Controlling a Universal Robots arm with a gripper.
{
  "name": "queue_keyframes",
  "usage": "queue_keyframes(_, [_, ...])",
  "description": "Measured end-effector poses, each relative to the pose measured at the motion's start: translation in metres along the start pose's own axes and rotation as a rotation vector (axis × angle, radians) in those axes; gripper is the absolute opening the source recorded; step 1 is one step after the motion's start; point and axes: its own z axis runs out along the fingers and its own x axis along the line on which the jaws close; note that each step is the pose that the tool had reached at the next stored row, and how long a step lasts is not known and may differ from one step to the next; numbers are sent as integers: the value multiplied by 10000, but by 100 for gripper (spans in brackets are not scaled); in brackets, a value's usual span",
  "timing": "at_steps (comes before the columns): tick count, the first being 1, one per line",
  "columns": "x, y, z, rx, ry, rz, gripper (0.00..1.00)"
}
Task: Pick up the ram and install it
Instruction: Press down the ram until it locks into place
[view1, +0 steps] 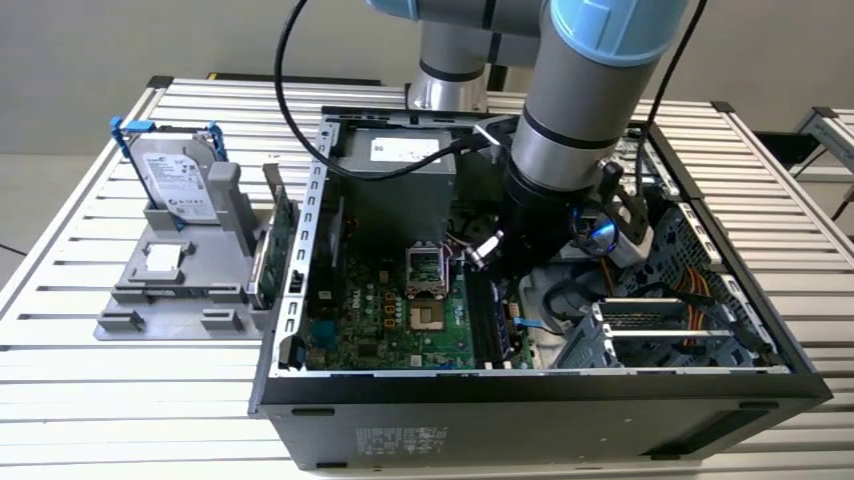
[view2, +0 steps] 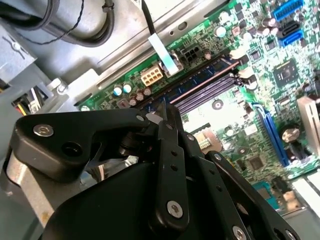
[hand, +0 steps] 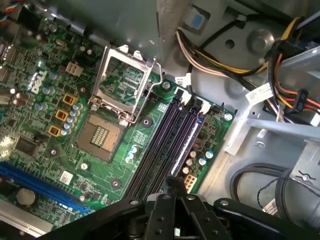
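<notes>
The ram (hand: 186, 144) is a dark blue stick standing in the outermost memory slot of the motherboard (hand: 60, 85), beside several empty black slots (hand: 159, 150). In the second wrist view the ram (view2: 197, 80) runs along the board's edge, past the fingertips. My gripper (view1: 483, 262) hangs inside the open computer case (view1: 534, 405), just over the memory slots. In both wrist views its black fingers (view2: 167, 150) meet at the tip, shut, with nothing between them (hand: 172, 184). Whether the tip touches the ram I cannot tell.
The open CPU socket (hand: 125, 85) lies beside the slots. Cable bundles (hand: 215, 50) and a metal drive cage (view1: 667, 330) crowd the other side. The grey power supply (view1: 400, 165) sits at the back. On the exterior view's left, a fixture holds a silver hard drive (view1: 176, 180) and a green card (view1: 278, 250).
</notes>
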Motion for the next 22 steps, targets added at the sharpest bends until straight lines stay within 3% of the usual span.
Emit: queue_keyframes(22, [-2,8,7,60,-22,-2857,0])
